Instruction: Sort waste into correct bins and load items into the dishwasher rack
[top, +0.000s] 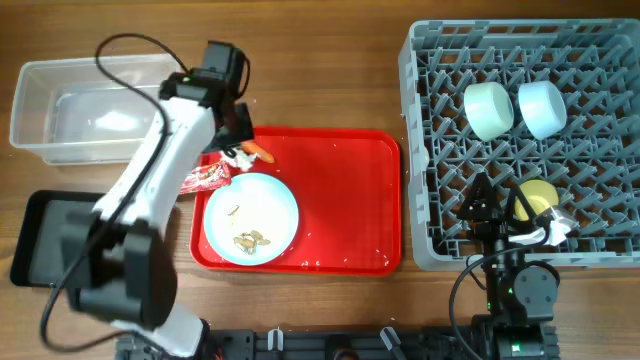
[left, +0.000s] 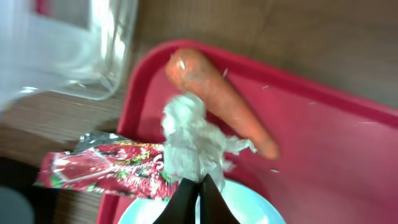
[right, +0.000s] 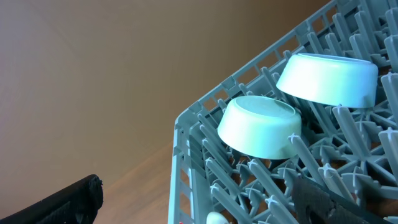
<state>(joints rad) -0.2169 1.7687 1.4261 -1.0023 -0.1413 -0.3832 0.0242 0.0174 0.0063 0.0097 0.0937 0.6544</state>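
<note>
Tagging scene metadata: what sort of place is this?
Probably a lab tabletop mock-up of a dish-clearing station, not a real kitchen: a grey dishwasher rack on a wooden table, beside a red tray of leftovers, with a clear tub and black tray as bins.

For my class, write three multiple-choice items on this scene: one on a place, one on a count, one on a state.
1. The carrot piece lies: A on the red tray; B in the dishwasher rack; C in the mint green bowl.
2. Bowls in the rack: A one; B two; C three.
3. The right pincer is: A open; B shut on the carrot piece; C shut on a bowl.
Answers: 1 A, it rests on the tray's red floor; 2 C, the mint green, the light blue and the yellow bowl; 3 A, its fingers stand wide apart with nothing between.
</note>
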